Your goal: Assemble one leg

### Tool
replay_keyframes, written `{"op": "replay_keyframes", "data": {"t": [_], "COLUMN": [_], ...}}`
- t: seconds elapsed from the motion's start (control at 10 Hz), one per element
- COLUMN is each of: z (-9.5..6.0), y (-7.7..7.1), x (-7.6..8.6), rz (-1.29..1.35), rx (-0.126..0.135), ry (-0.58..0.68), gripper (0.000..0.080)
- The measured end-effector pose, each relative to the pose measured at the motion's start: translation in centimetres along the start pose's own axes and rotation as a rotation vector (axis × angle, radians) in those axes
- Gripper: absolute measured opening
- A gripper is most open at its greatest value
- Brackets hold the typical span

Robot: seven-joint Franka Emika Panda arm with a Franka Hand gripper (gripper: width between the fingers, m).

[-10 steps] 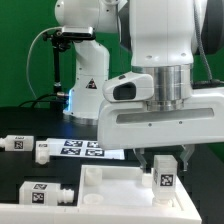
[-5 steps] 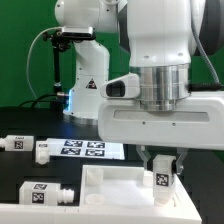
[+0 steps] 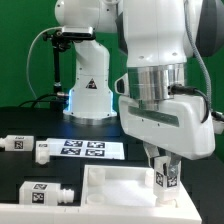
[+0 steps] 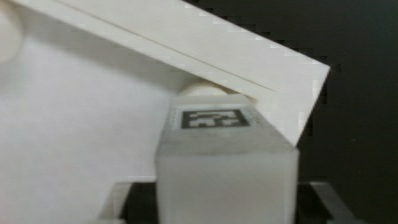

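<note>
My gripper (image 3: 165, 176) is shut on the leg (image 3: 166, 180), a small white square post with a black-and-white tag on its side. It holds the leg upright at the exterior view's right end of the wide white panel (image 3: 112, 182). In the wrist view the leg (image 4: 222, 165) fills the middle between the dark fingers (image 4: 137, 202), and its far end sits at a corner of the panel (image 4: 125, 90). I cannot tell whether the leg touches the panel.
Three more tagged white legs lie on the black table at the exterior view's left (image 3: 14, 143), (image 3: 42, 150), (image 3: 44, 193). The marker board (image 3: 86, 148) lies behind the panel. The robot's base (image 3: 85, 90) stands at the back.
The wrist has turned about its upright axis and the gripper has closed on the leg. The leg has stayed in place over the panel's corner.
</note>
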State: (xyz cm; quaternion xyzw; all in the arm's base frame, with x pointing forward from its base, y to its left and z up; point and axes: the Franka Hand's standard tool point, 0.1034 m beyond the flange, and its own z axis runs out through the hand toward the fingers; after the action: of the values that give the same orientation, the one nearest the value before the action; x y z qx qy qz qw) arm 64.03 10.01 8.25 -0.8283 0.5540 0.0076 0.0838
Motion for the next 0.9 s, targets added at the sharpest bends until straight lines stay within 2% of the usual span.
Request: {"op": "replay_keyframes", "data": {"t": [0.1, 0.2, 0.3, 0.4, 0.5, 0.7, 0.9], "z": [0.1, 0.0, 0.0, 0.0, 0.2, 0.2, -0.1], "y": [0.0, 0.1, 0.0, 0.0, -0.1, 0.0, -0.3], "x": [-0.2, -0.8, -0.7, -1.0, -1.7, -1.4, -0.9], "rz": [-0.042, -0.162, -0.388, -0.565, -0.734, -0.827, -1.156], "rx": [-0.006, -0.034, -0.035, -0.048, -0.067, -0.066, -0.098], "ry": [-0.001, -0.006, -0.003, 0.006, 0.017, 0.012, 0.003], "gripper": [0.0285, 0.0432, 0.0432, 0.06, 0.0634, 0.0647, 0.0648]}}
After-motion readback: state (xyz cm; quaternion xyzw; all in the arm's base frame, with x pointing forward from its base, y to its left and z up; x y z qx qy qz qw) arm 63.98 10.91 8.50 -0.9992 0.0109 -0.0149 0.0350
